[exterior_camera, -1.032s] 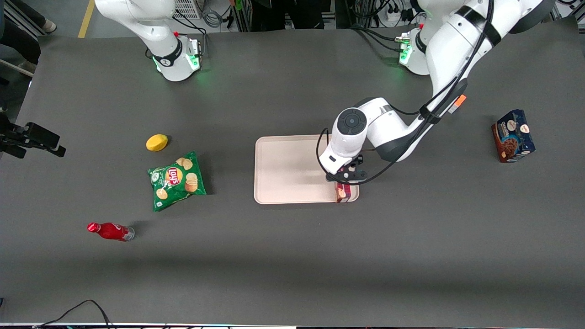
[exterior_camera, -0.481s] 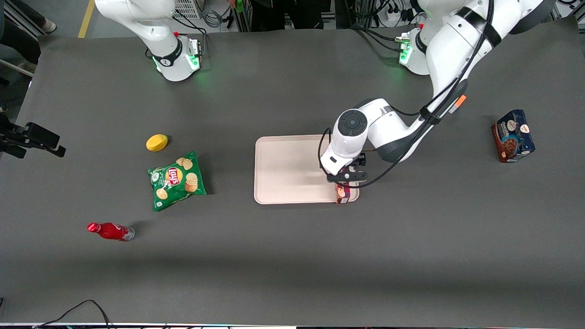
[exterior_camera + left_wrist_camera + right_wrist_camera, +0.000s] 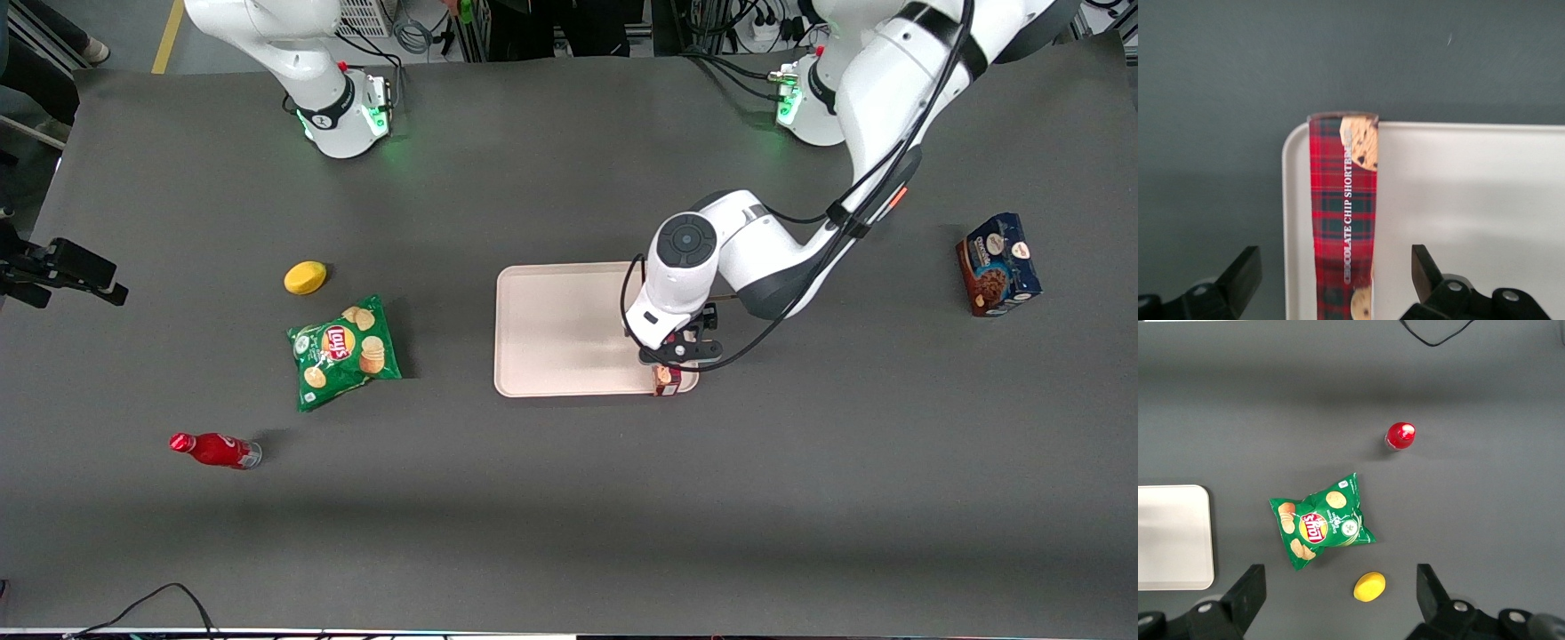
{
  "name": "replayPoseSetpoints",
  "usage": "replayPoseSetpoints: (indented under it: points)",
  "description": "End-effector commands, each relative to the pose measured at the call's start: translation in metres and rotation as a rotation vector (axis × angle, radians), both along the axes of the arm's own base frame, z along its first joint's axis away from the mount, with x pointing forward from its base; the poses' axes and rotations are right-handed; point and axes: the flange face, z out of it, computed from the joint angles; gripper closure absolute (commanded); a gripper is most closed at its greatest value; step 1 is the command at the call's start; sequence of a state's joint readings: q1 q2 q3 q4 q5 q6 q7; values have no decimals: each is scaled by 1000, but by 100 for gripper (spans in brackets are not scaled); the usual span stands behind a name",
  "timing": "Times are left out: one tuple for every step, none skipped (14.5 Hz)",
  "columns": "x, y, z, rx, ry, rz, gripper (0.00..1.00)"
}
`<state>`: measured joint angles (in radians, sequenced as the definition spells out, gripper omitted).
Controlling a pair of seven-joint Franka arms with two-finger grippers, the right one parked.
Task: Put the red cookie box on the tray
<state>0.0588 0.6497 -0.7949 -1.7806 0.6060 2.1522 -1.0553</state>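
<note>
Now, gripper (image 3: pixel 1331 283): the left arm's black two-finger claw hangs above the tray's end toward the working arm; its fingers (image 3: pixel 1245 270) stand wide apart, clear of the carton between them, holding nothing.
Red cookie box (image 3: pixel 1343 213): the long slim dark-red plaid carton lies along the tray's short edge; its end nearest the front camera lies over the long edge's rim near the corner, though the arm hides most of it there.
Tray (image 3: pixel 560 329): large flat pale pinkish-cream rectangle with rounded corners, on the dark grey table (image 3: pixel 569 498).
Blue-and-brown cookie box (image 3: pixel 997 264): well apart, toward the working arm's end.
</note>
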Motion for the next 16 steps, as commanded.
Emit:
replayPoseSetpoints:
  points:
    - [8, -7, 89, 93, -34, -108, 0]
    - [12, 1, 109, 114, -38, -148, 0]
    - [12, 7, 127, 127, -40, -171, 0]
    - [12, 17, 150, 124, -45, -171, 0]
    - [10, 27, 172, 119, -47, -192, 0]
    - [6, 40, 200, 122, -51, -235, 0]
    - [6, 55, 218, 128, -40, -267, 0]
    - [9, 78, 232, 133, -19, -269, 0]
    - [8, 97, 254, 118, -20, -272, 0]
    - [11, 120, 273, 98, -26, -271, 0]
    - [14, 145, 288, 82, -30, -282, 0]
    - [14, 167, 302, 87, -28, -298, 0]
    - [14, 190, 315, 101, -27, -305, 0]
    - [16, 215, 321, 113, -16, -303, 0]
    - [20, 243, 324, 116, -3, -292, 0]
    - [20, 266, 331, 92, -4, -271, 0]
